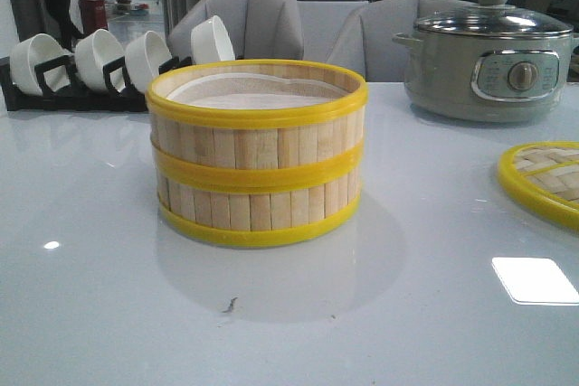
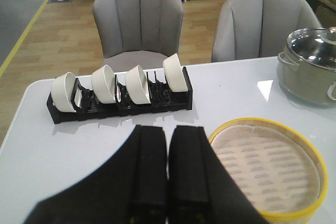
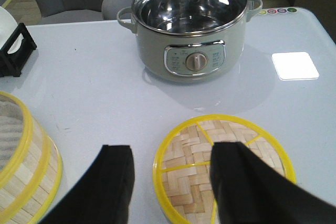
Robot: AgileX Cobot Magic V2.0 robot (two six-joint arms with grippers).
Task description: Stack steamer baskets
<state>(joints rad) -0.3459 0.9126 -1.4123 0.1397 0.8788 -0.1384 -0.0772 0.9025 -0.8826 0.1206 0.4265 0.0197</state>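
Two steamer baskets (image 1: 258,155) stand stacked one on the other at the table's middle, pale slats with yellow rims, a white liner showing in the top one (image 2: 268,166). The stack's edge also shows in the right wrist view (image 3: 21,166). The woven yellow-rimmed lid (image 1: 547,183) lies flat on the table at the right, apart from the stack. My left gripper (image 2: 168,132) is shut and empty, above the table beside the stack. My right gripper (image 3: 170,153) is open and empty above the lid (image 3: 210,174), one finger over the lid, the other over the bare table beside it.
A grey-green electric pot (image 1: 493,65) with glass lid stands at the back right. A black rack (image 2: 121,100) with several white bowls stands at the back left. Two grey chairs stand behind the table.
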